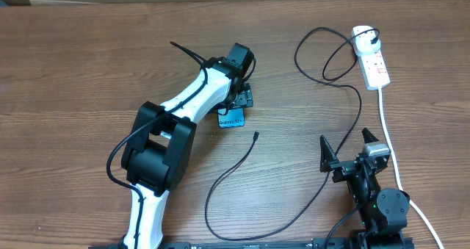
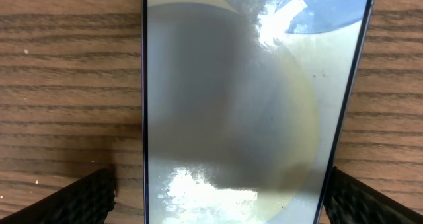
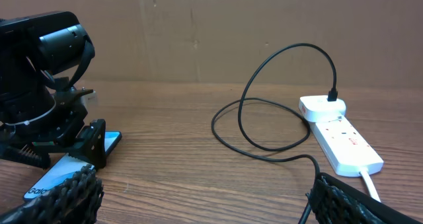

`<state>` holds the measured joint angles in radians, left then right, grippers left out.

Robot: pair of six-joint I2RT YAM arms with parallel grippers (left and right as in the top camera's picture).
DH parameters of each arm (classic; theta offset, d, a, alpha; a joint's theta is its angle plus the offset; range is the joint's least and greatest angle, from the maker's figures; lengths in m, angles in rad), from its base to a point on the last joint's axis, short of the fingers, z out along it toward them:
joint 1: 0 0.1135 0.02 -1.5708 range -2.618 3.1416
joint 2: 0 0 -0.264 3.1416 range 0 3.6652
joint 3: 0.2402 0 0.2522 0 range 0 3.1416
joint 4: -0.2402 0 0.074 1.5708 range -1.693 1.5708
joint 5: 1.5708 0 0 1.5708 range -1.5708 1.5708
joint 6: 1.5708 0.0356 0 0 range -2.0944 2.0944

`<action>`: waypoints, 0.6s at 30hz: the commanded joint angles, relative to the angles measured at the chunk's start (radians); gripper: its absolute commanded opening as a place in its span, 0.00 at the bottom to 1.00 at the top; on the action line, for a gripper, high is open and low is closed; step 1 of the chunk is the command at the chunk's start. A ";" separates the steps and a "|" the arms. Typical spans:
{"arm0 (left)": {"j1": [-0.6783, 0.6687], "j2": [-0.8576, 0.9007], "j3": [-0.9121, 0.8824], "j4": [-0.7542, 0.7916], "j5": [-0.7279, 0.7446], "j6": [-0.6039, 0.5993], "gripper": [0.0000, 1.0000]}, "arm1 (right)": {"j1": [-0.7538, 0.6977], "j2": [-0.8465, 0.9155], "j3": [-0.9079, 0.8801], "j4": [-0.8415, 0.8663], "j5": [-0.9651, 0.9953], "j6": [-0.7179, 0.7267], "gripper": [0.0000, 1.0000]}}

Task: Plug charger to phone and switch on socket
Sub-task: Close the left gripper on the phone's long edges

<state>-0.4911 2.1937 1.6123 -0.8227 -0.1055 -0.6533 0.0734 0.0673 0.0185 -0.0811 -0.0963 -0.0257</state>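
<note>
Phone (image 2: 251,98) directly beneath left hand (image 2: 221,201)

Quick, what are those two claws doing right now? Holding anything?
Left gripper: open, straddling the phone, not gripping it.
Right gripper: open, holding nothing.

Phone (image 3: 49,179), light-blue screen: reads "Gala…" in dark lettering, remainder hidden in right wrist view; appears as one short line in overhead view (image 1: 232,119), reading "Galaxy S2…", the end too small to read. Socket (image 3: 344,141): red markings, illegible.
</note>
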 commanded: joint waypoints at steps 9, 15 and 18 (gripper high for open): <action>-0.008 0.011 -0.021 -0.007 -0.003 -0.035 0.94 | 0.004 -0.006 -0.010 0.004 0.005 0.002 1.00; -0.008 0.011 -0.021 -0.007 -0.002 -0.035 0.86 | 0.004 -0.006 -0.010 0.004 0.005 0.002 1.00; -0.008 0.011 -0.021 -0.008 -0.001 -0.035 0.85 | 0.004 -0.006 -0.010 0.004 0.005 0.002 1.00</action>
<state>-0.4911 2.1937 1.6123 -0.8227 -0.1059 -0.6750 0.0738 0.0673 0.0185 -0.0807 -0.0967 -0.0261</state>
